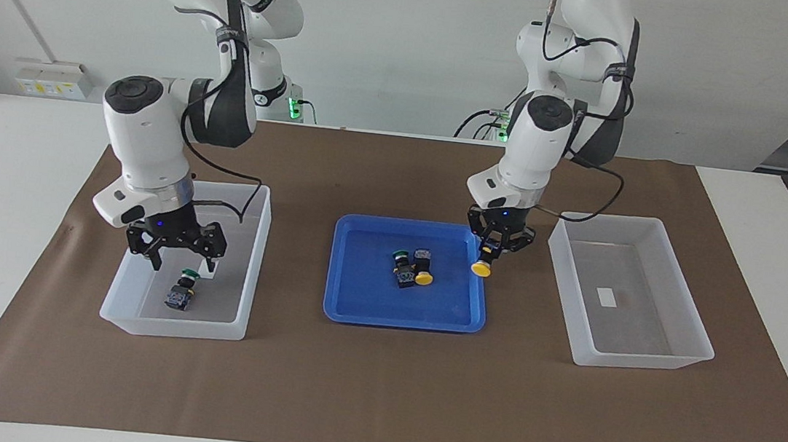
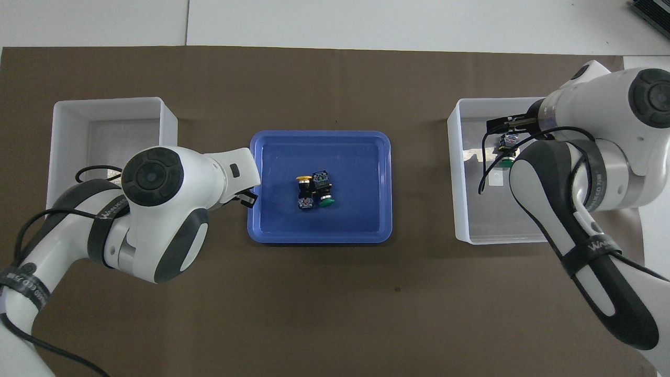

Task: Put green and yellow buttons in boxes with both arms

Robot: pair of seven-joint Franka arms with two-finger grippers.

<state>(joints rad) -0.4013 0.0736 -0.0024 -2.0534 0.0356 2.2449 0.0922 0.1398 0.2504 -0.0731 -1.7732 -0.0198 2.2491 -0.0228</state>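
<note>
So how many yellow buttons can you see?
2. One yellow button lies in the blue tray beside a green one. The other yellow button hangs in the left tool, over the tray's edge.

2 buttons (image 2: 314, 189) in blue tray (image 2: 272, 230)

We see the shallow blue plastic tray (image 1: 356, 305) (image 2: 382, 183) mid-table from high across facing the robots, and from steeply overhead at their end, both views sharing it.
</note>
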